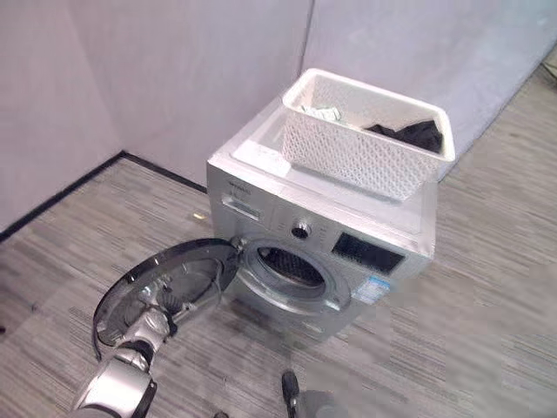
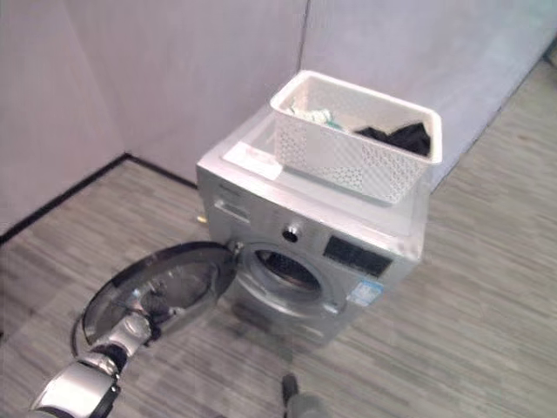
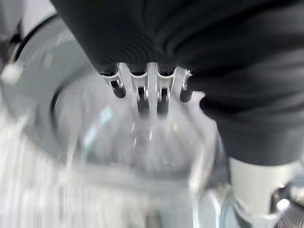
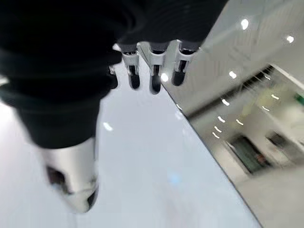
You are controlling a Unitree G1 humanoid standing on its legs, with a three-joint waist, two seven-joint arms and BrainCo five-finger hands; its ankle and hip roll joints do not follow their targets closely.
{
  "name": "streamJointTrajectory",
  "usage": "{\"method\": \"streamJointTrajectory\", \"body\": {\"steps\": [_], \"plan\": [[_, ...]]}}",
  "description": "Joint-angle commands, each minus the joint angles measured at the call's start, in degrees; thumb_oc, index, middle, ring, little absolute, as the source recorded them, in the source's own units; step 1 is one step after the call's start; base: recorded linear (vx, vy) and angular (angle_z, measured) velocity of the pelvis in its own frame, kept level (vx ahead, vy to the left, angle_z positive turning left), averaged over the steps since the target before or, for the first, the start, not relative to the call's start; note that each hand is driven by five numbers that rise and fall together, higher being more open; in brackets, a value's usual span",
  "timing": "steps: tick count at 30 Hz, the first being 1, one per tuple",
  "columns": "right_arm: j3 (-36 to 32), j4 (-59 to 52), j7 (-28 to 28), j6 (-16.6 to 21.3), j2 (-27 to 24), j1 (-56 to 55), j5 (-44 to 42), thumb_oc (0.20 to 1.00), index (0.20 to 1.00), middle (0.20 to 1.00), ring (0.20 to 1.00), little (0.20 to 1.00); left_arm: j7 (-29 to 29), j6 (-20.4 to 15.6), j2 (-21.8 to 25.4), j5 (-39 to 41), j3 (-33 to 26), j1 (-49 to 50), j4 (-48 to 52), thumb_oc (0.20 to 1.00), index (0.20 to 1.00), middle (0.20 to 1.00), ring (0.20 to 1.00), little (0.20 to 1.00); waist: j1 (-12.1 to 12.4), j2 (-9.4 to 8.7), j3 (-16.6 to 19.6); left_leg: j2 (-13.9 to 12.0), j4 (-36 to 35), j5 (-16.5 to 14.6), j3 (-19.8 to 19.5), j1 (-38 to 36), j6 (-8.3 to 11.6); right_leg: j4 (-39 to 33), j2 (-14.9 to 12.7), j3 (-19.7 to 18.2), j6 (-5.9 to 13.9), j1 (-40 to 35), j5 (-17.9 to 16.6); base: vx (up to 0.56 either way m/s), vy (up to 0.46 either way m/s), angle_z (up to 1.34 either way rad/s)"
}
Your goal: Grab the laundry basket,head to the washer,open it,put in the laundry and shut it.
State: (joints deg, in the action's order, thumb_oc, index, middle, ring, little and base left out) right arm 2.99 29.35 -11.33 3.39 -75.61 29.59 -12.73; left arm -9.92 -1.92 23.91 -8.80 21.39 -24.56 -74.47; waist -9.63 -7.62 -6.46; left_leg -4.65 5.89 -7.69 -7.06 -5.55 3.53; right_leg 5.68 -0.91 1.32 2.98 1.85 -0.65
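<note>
A silver front-loading washer (image 1: 261, 196) stands in a corner of the room. Its round door (image 1: 187, 261) is swung wide open to the left, baring the dark drum opening (image 1: 291, 268). My left hand (image 1: 150, 326) is moving fast by the inner side of that door, fingers (image 3: 149, 90) relaxed near the glass bowl. On the washer's top sits a white perforated laundry basket (image 1: 365, 155) holding black clothes (image 1: 409, 133) and a pale white-green item (image 1: 320, 113). My right hand (image 4: 153, 71) is raised high, fingers relaxed and holding nothing.
Grey walls (image 1: 174, 70) close in behind and to the left of the washer, with a black baseboard (image 1: 61, 196) along the floor. Wood-grain floor (image 1: 487, 287) stretches to the right and front. A white slip (image 1: 257, 158) lies on the washer's top beside the basket.
</note>
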Motion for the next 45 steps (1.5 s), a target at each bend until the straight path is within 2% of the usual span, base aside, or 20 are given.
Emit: {"method": "streamJointTrajectory", "body": {"steps": [1,2,3,4,5,6,7,9,16,20,21,22,26,27,28,30,34,45], "plan": [[2.21,0.79,4.63,0.28,-6.19,5.41,-2.25,1.000,1.000,1.000,1.000,1.000,0.84,-1.26,4.04,2.43,1.77,-2.75,2.75,1.000,1.000,1.000,1.000,1.000,-3.95,-3.98,3.39,-9.81,9.61,3.23,12.24,-2.63,-0.16,0.59,-1.90,2.01,2.86,4.57,0.25,0.15,-0.321,0.77],[1.83,1.11,6.05,0.10,-6.61,4.15,-2.71,1.000,1.000,1.000,1.000,1.000,0.97,-1.20,3.87,2.44,2.23,-4.14,2.61,1.000,1.000,1.000,1.000,1.000,-4.69,-4.39,3.68,-11.66,5.96,3.87,16.05,-3.15,0.31,0.21,-2.44,3.27,3.09,3.84,1.03,0.15,-0.257,0.99],[1.88,1.74,6.27,0.08,-7.18,3.76,-2.78,1.000,1.000,1.000,1.000,1.000,1.04,-1.30,4.23,2.05,2.82,-5.54,2.71,1.000,1.000,1.000,1.000,1.000,-4.96,-4.97,3.35,-13.91,6.74,5.63,18.68,-0.36,1.11,0.15,-3.01,3.69,3.44,2.41,2.04,0.06,-0.097,0.73],[2.33,2.21,7.19,-0.43,-7.73,4.61,-2.62,1.000,1.000,1.000,1.000,1.000,1.21,-1.13,4.17,1.85,4.03,-7.24,2.62,1.000,1.000,1.000,1.000,1.000,-4.40,-5.71,2.89,-14.53,8.61,5.66,19.24,1.68,1.51,0.48,-3.34,4.07,2.82,2.36,2.21,0.05,-0.028,0.92],[4.10,3.03,8.65,-0.78,-7.34,5.71,-2.72,1.000,1.000,1.000,1.000,1.000,1.72,-1.00,3.64,1.94,4.07,-7.37,2.17,1.000,1.000,1.000,1.000,1.000,-4.23,-5.18,2.75,-13.99,5.50,2.64,20.10,0.20,1.39,0.89,-3.36,4.40,3.42,2.08,3.06,-0.04,0.013,0.85],[5.83,3.19,9.65,-0.83,-6.67,6.66,-2.31,1.000,1.000,1.000,1.000,1.000,1.89,-1.22,2.96,1.65,3.94,-6.81,2.07,1.000,1.000,1.000,1.000,1.000,-3.79,-5.00,3.12,-12.98,2.35,2.88,21.23,-1.13,1.30,0.69,-3.55,3.96,3.26,2.69,2.19,-0.04,0.031,0.39],[5.96,3.21,9.65,-0.82,-6.66,6.79,-2.32,1.000,1.000,1.000,1.000,1.000,1.89,-1.22,2.96,1.65,3.91,-6.80,2.08,1.000,1.000,1.000,1.000,1.000,-3.80,-4.99,3.12,-12.97,2.33,2.89,21.24,-1.15,1.30,0.69,-3.55,3.95,3.26,2.69,2.19,-0.02,0.048,-0.20],[10.83,2.68,11.58,-0.69,-5.53,10.13,-1.45,1.000,1.000,1.000,1.000,1.000,2.64,-1.10,1.43,0.47,5.25,-6.39,1.66,1.000,1.000,1.000,1.000,1.000,-3.26,-3.84,4.32,-11.92,-1.73,2.28,22.35,-2.97,1.79,0.37,-3.87,3.70,3.61,2.69,1.67,0.07,0.112,-0.29],[26.32,5.75,14.94,-2.31,-0.82,23.42,4.40,1.000,1.000,1.000,1.000,1.000,3.68,-0.70,2.10,1.15,4.05,-5.40,0.63,1.000,1.000,1.000,1.000,1.000,-1.37,-1.72,4.53,-10.22,-4.87,3.13,23.33,-5.59,2.01,-1.60,-4.76,2.62,4.10,2.15,0.25,0.01,0.081,-0.11],[31.85,7.24,17.08,-3.05,2.04,27.00,7.81,1.000,1.000,1.000,1.000,1.000,4.09,-0.89,2.89,1.82,3.07,-4.35,1.22,1.000,1.000,1.000,1.000,1.000,-0.62,-0.91,4.59,-9.75,-6.20,3.09,23.91,-6.68,1.96,-2.51,-4.95,2.09,4.45,2.13,-0.27,-0.01,0.056,-0.02],[33.90,9.10,17.25,-3.11,4.69,28.92,8.99,0.947,0.947,0.947,0.947,0.947,4.14,-1.07,3.32,2.36,2.69,-3.94,1.67,1.000,1.000,1.000,1.000,1.000,-0.10,-0.64,4.41,-9.59,-6.68,2.84,24.26,-7.19,1.84,-2.89,-4.83,1.68,4.63,2.32,-0.62,-0.02,0.018,-0.11],[35.01,10.32,17.27,-3.23,6.00,30.15,9.43,0.950,0.950,0.950,0.950,0.950,4.09,-1.17,3.58,2.72,2.42,-3.71,1.87,1.000,1.000,1.000,1.000,1.000,0.13,-0.53,4.34,-9.50,-6.92,2.70,24.47,-7.41,1.78,-3.13,-4.73,1.39,4.71,2.38,-0.86,-0.02,0.019,-0.25],[38.20,16.19,16.82,-3.82,11.18,35.53,10.93,0.940,0.940,0.940,0.940,0.940,3.84,-1.53,4.38,3.94,1.79,-3.12,2.30,1.000,1.000,1.000,1.000,1.000,1.20,-0.34,4.00,-9.42,-7.28,2.82,24.84,-7.10,1.72,-4.06,-4.50,0.81,4.86,3.24,-1.72,-0.02,-0.007,-0.30],[38.43,16.29,16.82,-3.79,11.24,35.75,10.91,0.953,0.953,0.953,0.953,0.953,3.84,-1.53,4.34,3.94,1.70,-3.08,2.31,1.000,1.000,1.000,1.000,1.000,1.14,-0.21,3.86,-9.51,-7.18,2.66,24.82,-7.24,1.73,-4.03,-4.43,0.86,4.87,3.07,-1.64,-0.02,-0.020,-0.06],[39.68,19.03,16.69,-4.29,13.01,37.98,12.57,1.000,1.000,1.000,1.000,1.000,3.73,-1.57,4.63,4.27,1.66,-2.97,2.38,1.000,1.000,1.000,1.000,1.000,1.60,-0.30,3.57,-9.58,-7.35,2.96,24.98,-6.79,1.80,-4.70,-4.44,0.81,4.85,3.60,-2.00,-0.03,-0.024,0.05],[41.00,21.84,16.32,-4.51,14.65,40.25,13.90,1.000,1.000,1.000,1.000,1.000,3.61,-1.74,4.79,5.19,1.41,-3.22,2.49,1.000,1.000,1.000,1.000,1.000,1.92,-0.25,3.00,-9.93,-7.46,3.30,24.95,-6.01,2.06,-5.33,-4.38,1.11,4.79,4.06,-2.29,-0.04,-0.032,0.05],[42.18,24.62,15.79,-4.98,15.90,42.60,15.05,1.000,1.000,1.000,1.000,1.000,3.26,-1.71,5.13,6.34,1.16,-3.96,2.39,1.000,1.000,1.000,1.000,1.000,1.98,-0.27,2.58,-10.58,-7.71,3.68,24.34,-4.52,2.56,-6.10,-4.17,1.68,4.62,4.68,-2.39,-0.04,-0.045,0.05],[42.89,35.40,13.12,-5.13,18.56,47.17,15.66,1.000,1.000,1.000,1.000,1.000,2.82,-2.25,5.07,7.55,1.15,-4.05,0.99,1.000,1.000,1.000,1.000,1.000,2.58,0.19,1.98,-13.16,-7.82,7.83,23.22,-1.86,4.57,-7.12,-2.11,3.03,3.30,5.27,-1.53,0.03,-0.080,0.02]]}}
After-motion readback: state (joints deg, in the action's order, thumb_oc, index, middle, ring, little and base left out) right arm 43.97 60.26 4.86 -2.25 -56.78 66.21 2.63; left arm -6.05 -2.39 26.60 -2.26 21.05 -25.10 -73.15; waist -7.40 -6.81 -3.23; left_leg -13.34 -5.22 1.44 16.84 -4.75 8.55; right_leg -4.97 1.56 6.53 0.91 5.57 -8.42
